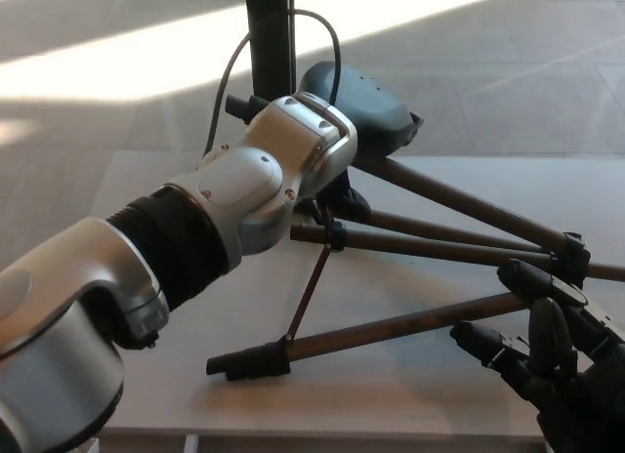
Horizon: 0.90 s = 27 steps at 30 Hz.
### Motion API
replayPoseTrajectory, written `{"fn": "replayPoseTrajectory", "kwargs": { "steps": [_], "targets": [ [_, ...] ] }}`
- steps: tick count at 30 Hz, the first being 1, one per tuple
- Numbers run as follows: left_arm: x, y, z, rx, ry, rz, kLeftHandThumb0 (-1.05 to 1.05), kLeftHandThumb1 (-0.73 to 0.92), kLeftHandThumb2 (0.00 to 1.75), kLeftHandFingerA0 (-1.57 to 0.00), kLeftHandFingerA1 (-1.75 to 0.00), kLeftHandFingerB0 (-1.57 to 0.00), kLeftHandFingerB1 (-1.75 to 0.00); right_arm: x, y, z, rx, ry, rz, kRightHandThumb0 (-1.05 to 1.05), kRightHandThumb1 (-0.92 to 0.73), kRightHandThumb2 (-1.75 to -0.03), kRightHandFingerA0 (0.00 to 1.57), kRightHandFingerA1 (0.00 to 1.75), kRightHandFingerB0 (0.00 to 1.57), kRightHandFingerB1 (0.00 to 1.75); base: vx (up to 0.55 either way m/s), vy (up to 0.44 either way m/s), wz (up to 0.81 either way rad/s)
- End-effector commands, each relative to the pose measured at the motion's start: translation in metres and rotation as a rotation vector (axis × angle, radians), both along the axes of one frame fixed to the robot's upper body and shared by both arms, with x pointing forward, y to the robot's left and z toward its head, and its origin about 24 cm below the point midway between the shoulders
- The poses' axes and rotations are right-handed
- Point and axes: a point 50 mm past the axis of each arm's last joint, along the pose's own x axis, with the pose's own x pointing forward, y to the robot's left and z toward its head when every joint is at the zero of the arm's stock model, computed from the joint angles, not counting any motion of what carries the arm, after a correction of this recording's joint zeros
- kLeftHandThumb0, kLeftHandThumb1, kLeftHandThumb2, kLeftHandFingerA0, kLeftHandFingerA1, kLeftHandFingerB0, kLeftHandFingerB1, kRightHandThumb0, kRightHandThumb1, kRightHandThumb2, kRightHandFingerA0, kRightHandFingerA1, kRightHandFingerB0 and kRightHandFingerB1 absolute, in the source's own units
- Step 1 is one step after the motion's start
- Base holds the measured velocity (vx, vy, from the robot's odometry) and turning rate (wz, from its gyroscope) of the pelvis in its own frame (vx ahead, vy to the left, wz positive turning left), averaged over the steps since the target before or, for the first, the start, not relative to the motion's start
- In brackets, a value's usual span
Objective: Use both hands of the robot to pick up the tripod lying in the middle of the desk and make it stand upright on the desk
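Tripod (410,240) tilted on desk (410,394), not upright yet; left hand (366,106) grip unclear, right hand (547,350) fingers apart.

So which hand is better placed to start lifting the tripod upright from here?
Probably the right. The left hand is at the tripod's foot end, where the legs spread apart, though its fingers are hidden. The right hand sits open by the hub where the legs meet, holding nothing, so it suits starting the lift.
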Motion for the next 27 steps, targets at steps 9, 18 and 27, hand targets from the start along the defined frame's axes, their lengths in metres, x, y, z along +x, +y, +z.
{"fn": "replayPoseTrajectory", "kwargs": {
  "steps": [9, 18, 27],
  "targets": [
    [-0.002, -0.01, -0.025, -0.232, -0.059, 0.002, -0.7, 0.58, 0.94, -0.6, -0.65, -0.3, -0.5, 0.003, 0.002, 0.007, 0.008, 0.009, -0.013, -0.75, -0.65, -0.6, 0.75, 0.7, 0.67, 0.53, 0.0, 0.0, 0.0],
    [-0.004, -0.01, -0.043, -0.228, -0.173, -0.038, -0.28, 0.64, 0.58, -0.89, -1.44, -0.58, -0.51, 0.006, 0.004, 0.007, -0.012, 0.008, -0.013, -0.72, -0.66, -0.6, 0.74, 0.71, 0.67, 0.52, 0.0, 0.0, 0.0],
    [-0.001, 0.027, -0.067, 0.11, -0.317, -0.059, -0.33, 0.49, 0.59, -0.98, -1.52, -0.87, -0.7, 0.009, 0.004, 0.015, -0.039, 0.007, -0.024, -0.68, -0.65, -0.6, 0.74, 0.71, 0.7, 0.53, 0.0, 0.0, 0.0]
  ]
}}
